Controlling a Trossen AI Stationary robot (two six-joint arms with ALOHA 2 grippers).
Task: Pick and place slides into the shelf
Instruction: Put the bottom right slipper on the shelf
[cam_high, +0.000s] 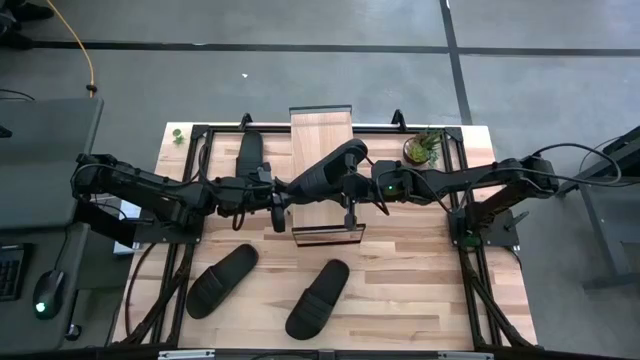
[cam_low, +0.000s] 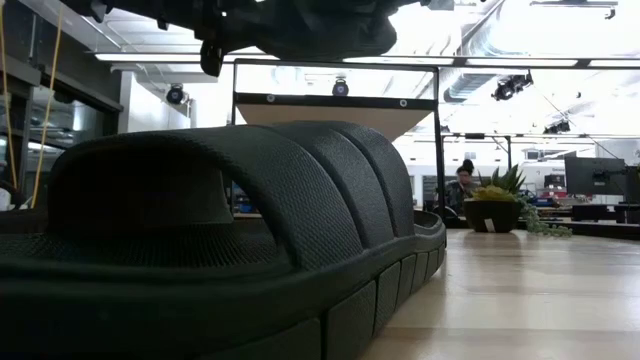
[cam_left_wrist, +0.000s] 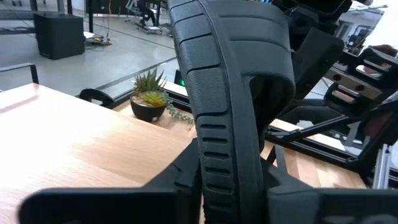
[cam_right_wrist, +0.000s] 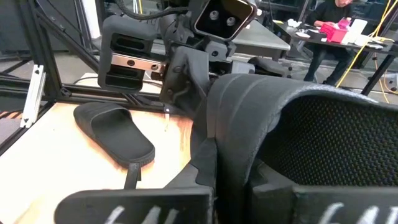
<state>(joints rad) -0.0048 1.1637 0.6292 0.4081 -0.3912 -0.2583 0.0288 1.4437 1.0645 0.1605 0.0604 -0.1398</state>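
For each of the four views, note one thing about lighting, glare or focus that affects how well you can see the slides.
High view: even light, the held slide over the shelf is clear. Low view: ceiling lights glare; the near slide fills the frame in shade. Left wrist view: the slide is close and soft-edged. Right wrist view: the strap looms, while the slide on the table is sharp.

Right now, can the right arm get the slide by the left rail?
Probably not. The right gripper is shut on a slide held over the shelf, with the left gripper at its other end. The rail-side slide lies past the left arm, which blocks the way.
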